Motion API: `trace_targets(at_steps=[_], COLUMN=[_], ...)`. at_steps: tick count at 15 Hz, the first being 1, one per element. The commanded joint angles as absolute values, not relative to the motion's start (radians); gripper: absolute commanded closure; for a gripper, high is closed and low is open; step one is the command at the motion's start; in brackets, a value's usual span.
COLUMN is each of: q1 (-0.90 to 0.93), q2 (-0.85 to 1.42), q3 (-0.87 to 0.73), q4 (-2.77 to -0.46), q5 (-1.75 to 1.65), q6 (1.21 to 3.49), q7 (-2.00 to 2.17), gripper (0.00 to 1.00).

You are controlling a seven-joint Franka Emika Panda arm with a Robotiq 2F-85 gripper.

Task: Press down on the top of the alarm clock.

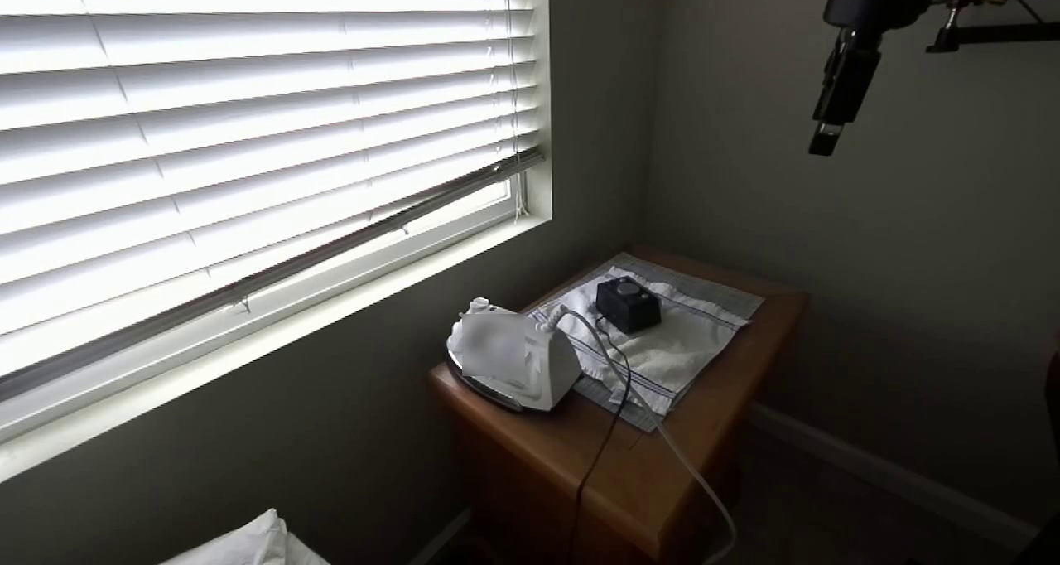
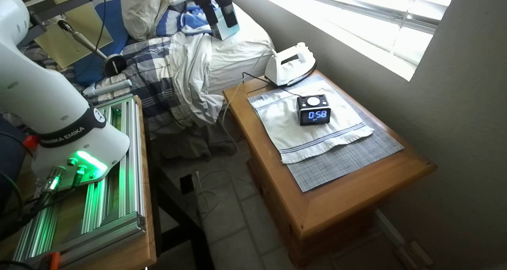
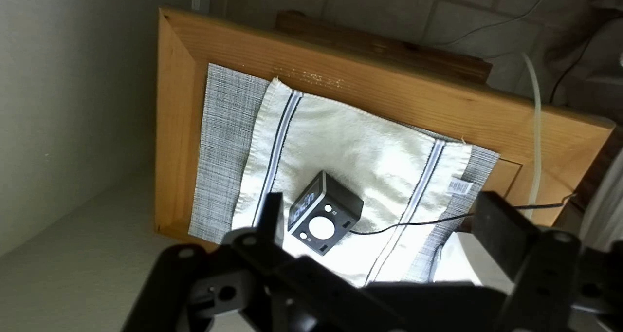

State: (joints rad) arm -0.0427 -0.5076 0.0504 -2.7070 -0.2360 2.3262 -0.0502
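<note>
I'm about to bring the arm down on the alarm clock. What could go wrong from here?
The fingers stand wide apart, so they might straddle the alarm clock and miss its big round button. The clock sits on a creased towel, which may let it slide under an off-centre push. The white iron is near the clock, so a finger could knock it on the way down.

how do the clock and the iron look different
The clock is mostly black; the iron is mostly white. The clock is a small box; the iron is bigger and more rounded. The clock shows lit digits; no lit display shows on the iron. Both are corded, the clock with a black cord, the iron with a pale cord.
</note>
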Motion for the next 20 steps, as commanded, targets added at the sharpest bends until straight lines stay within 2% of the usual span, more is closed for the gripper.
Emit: trace_targets(at_steps=[1, 4, 5, 6, 16, 18, 19, 20], q1=[-0.031, -0.032, -0.034, -0.040, -0.054, -0.052, -0.043, -0.043], q2=[-0.286, -0.135, -0.090, -0.043, 0.300, 0.359, 0.283, 0.310], q3=[0.077, 0.069, 0.056, 0.048, -0.037, -0.042, -0.043, -0.044], q4=[-2.554, -2.466, -2.441, -2.416, -2.164, -2.114, -2.187, -2.165], q5=[-0.242, -0.251, -0.252, -0.264, -0.220, -0.227, -0.230, -0.230], q6=[2.318, 2.353, 2.379, 2.403, 2.571, 2.586, 2.566, 2.572], q7=[-0.007, -0.007, -0.029, -0.031, -0.138, -0.137, -0.113, -0.114], gripper=[0.00, 0.00, 0.11, 0.26, 0.96, 1.00, 0.93, 0.99])
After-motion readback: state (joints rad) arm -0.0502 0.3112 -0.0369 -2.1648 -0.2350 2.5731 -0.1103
